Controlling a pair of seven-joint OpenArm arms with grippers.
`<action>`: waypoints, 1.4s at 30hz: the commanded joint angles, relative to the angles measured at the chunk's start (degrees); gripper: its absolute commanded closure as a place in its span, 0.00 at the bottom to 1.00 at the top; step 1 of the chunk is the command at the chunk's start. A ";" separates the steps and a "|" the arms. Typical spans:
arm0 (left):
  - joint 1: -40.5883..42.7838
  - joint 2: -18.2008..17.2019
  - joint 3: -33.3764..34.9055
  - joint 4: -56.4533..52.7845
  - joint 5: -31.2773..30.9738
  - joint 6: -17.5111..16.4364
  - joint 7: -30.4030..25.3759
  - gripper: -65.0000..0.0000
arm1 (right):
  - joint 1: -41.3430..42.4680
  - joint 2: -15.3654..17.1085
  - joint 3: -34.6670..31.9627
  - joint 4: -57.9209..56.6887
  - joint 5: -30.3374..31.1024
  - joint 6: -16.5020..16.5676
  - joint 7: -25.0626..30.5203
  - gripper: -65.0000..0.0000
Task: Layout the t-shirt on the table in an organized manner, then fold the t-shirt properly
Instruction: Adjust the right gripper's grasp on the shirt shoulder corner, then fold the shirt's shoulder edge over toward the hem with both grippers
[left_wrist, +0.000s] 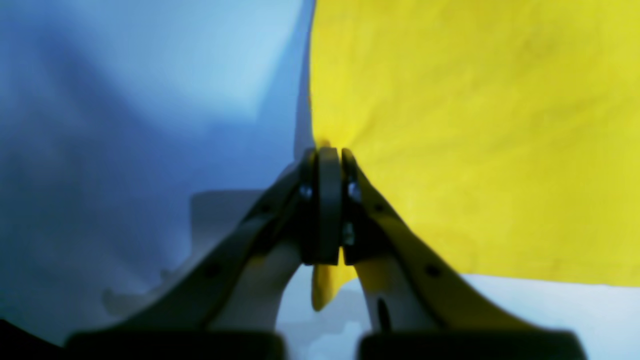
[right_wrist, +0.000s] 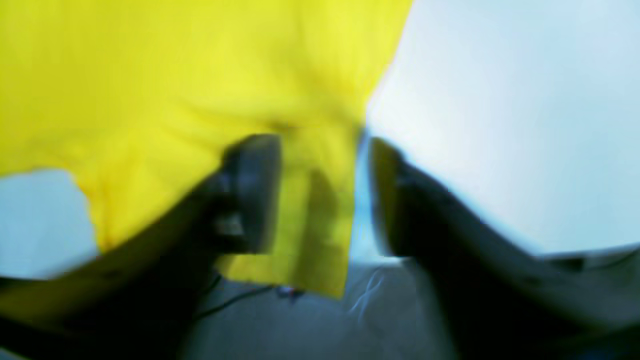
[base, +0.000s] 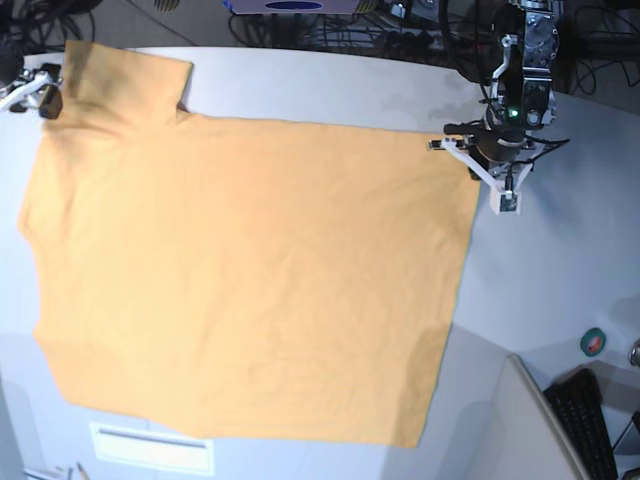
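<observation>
Orange-yellow shirt spread over most of the surface, one sleeve out at the base view's top left. Step in hand looks like layout, near its end, or the set-up for the first fold. Left tool has its fingers together, clamped on the shirt's side edge by the far corner, base view's right. Right tool is blurred but its fingers stand apart, straddling the edge by the sleeve; no grip seen. Next move probably: right tool closes on cloth at the sleeve, then both pull level or carry that side over. Risk: one-sided pull would skew the shirt.

Direction: sleeve side points to the base view's top left; neck not identifiable, so collar direction can't be told. Long axis hard to call, body about as wide as deep; seems to run slightly diagonal, top left to bottom right.
</observation>
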 joint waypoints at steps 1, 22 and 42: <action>-0.27 -0.36 -0.22 1.03 0.22 0.13 -1.04 1.00 | 0.67 1.03 0.39 -1.36 1.26 3.04 1.32 0.39; -0.27 -0.36 -0.22 1.03 0.22 0.13 -1.04 1.00 | 3.31 4.20 -7.34 -19.82 0.91 5.28 6.78 0.78; 10.10 -0.18 -5.94 18.61 0.22 0.39 -0.69 1.00 | -3.90 1.12 -5.06 7.87 1.00 5.28 -2.81 1.00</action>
